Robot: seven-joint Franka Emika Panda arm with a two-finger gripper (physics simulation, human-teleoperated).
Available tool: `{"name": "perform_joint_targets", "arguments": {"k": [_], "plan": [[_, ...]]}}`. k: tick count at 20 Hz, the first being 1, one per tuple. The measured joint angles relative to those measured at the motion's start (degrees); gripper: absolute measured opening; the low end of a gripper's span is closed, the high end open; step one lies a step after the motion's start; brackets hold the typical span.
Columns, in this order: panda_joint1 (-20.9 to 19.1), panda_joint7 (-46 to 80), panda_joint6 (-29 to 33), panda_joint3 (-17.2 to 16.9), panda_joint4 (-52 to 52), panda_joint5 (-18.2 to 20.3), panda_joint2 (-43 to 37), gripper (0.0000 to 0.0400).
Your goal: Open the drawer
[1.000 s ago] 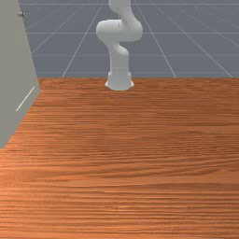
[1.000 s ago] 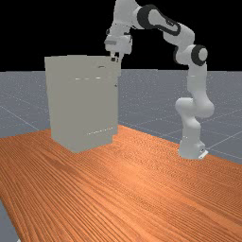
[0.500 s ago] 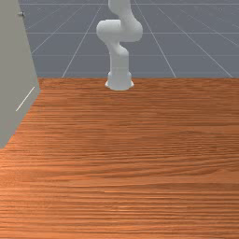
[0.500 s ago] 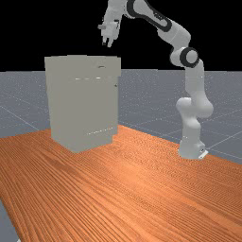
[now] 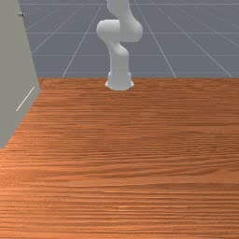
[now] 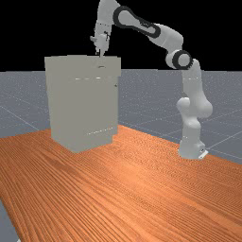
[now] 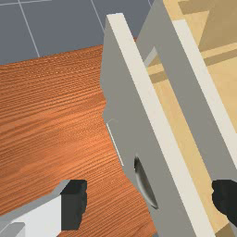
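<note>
Your gripper [image 6: 100, 56] hangs fingers-down over the cabinet's top at the far view's left, its fingers spread wide and grasping nothing. Going rightward in that view, the grey cabinet [image 6: 82, 104] comes first; the drawer you want is at its top. The wrist view has the drawer front [image 7: 149, 113] between your fingers, one on the handle side, the other over the inner side. That straddle looks meant for hooking the panel and drawing it outward, and the gap behind suggests the drawer is already partly out. Its curved handle [image 7: 147, 185] sits on the outer face, apart from your fingers. An inner panel [image 7: 185, 74] stands just behind; your inner finger could catch it going down. Beyond are the wooden table [image 6: 151, 198] and your arm [image 6: 191, 123], rooted at the far view's right.
</note>
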Motion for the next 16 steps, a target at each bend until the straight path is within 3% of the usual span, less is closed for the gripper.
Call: {"name": "perform_joint_targets", "arguments": {"k": [5, 16], "plan": [[0.1, 0.3, -0.4, 0.3, -2.4, 0.3, 0.5, 0.04], [4.8, 3.9, -0.6, 6.0, -12.7, 0.3, -6.8, 0.04]]}}
